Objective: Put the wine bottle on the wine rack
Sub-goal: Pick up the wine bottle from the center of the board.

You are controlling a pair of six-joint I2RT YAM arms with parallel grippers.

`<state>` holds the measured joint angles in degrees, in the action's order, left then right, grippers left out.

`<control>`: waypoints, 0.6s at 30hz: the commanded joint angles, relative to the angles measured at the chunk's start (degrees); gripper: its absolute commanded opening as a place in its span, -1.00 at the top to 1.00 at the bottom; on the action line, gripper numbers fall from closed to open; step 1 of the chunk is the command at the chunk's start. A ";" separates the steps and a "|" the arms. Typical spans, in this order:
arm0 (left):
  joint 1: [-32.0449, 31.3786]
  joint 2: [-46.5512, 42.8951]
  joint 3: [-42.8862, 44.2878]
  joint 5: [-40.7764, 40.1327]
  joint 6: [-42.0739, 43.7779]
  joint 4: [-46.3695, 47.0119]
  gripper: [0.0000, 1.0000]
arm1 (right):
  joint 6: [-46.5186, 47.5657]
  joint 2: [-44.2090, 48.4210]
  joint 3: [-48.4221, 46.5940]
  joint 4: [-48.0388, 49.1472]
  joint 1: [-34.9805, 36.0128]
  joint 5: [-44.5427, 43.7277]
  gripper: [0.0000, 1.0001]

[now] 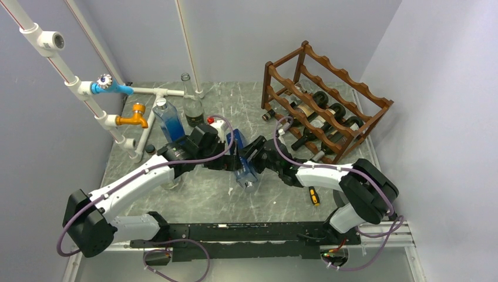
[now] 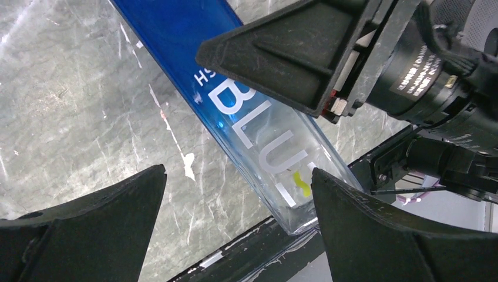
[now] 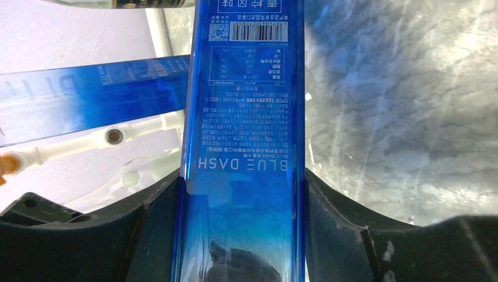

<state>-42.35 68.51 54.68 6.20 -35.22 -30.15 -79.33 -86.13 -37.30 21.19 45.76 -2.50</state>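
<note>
A tall square blue bottle [image 1: 244, 164] marked BLUE DASH hangs tilted above the marble table, between the two arms. My right gripper [image 1: 258, 157] is shut on it; in the right wrist view the bottle [image 3: 241, 117] fills the gap between both fingers [image 3: 346, 229]. My left gripper [image 1: 230, 154] is open. In the left wrist view the bottle's clear lower end [image 2: 276, 158] lies between the spread fingertips [image 2: 358, 223], close to the right one and not clamped. The dark reddish-brown wine rack [image 1: 346, 76] stands at the back right with several dark bottles [image 1: 320, 114] lying in it.
A second blue square bottle [image 1: 167, 120] and a clear glass bottle [image 1: 191, 106] stand at the back left. White pipes with a blue valve [image 1: 111, 87] and an orange tap [image 1: 134, 116] run along the left. A yellow-handled tool [image 1: 314, 195] lies by the right arm.
</note>
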 commanded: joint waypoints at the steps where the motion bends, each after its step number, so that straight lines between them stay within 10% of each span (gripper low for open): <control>1: -0.10 -1.09 0.69 0.25 -0.83 3.60 -0.99 | 0.16 5.36 -0.56 12.40 -0.45 -0.94 1.00; 18: -0.05 -13.61 4.47 -16.24 4.66 -3.82 -0.96 | 25.88 17.43 -5.47 -7.48 -2.16 -11.37 1.00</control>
<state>-42.35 57.04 52.75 -2.68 -34.87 -29.10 -60.18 -73.03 -36.21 13.30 43.92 -8.27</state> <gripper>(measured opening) 0.980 0.644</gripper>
